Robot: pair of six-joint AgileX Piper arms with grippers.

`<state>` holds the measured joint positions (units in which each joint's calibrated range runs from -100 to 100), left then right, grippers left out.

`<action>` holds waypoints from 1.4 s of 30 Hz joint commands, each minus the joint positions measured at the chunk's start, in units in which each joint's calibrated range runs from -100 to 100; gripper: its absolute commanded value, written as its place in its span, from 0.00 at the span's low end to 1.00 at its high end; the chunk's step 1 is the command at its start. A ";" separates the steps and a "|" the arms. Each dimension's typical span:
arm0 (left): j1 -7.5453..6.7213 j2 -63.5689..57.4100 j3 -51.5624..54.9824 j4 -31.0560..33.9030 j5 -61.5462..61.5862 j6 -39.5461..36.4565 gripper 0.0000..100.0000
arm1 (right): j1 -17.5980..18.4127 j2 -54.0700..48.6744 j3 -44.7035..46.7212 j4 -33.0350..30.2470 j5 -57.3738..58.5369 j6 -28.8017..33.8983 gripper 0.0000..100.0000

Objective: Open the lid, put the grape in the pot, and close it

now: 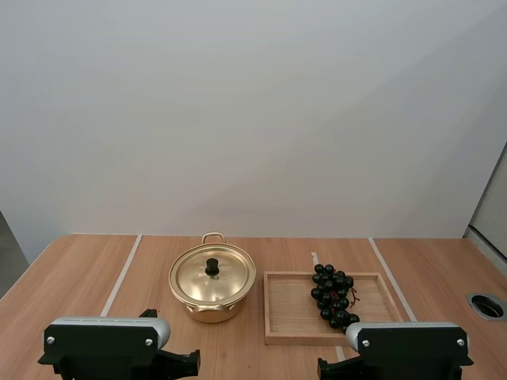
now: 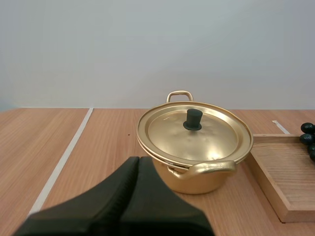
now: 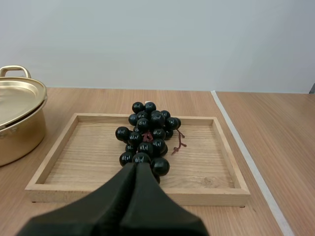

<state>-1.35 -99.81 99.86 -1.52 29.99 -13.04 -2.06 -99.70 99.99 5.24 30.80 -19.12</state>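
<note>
A gold pot (image 1: 211, 305) stands on the table with its gold lid (image 1: 212, 275) on, a black knob (image 1: 212, 266) at the lid's middle. To its right a bunch of dark grapes (image 1: 333, 294) lies in a wooden tray (image 1: 289, 317). In the left wrist view my left gripper (image 2: 139, 160) is shut on nothing, its tips just short of the pot (image 2: 197, 167) and below the lid (image 2: 194, 132). In the right wrist view my right gripper (image 3: 135, 166) is shut too, its tips close before the grapes (image 3: 146, 135) over the tray's near rim (image 3: 138, 194).
Pale tape lines (image 1: 121, 275) cross the wooden table. A round cable hole (image 1: 486, 305) sits at the far right. The two grippers hover at the near edge. Bare table lies left of the pot.
</note>
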 commanded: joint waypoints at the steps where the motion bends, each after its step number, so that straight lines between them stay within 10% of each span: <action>1: 0.15 -0.19 0.14 0.47 -1.51 -0.57 0.00 | -0.24 -0.30 0.01 -0.40 -0.01 0.45 0.00; 31: 0.15 -0.19 -3.32 0.47 3.09 -0.66 0.00 | -0.24 -0.30 0.01 3.02 1.41 0.45 0.00; 42: 0.15 -0.19 -18.01 0.51 11.97 -0.57 0.00 | -0.24 -0.30 -16.63 4.08 15.47 0.45 0.00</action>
<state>-1.35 -99.81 86.07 -1.52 39.55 -13.04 -2.06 -99.81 88.36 8.25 42.70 -19.03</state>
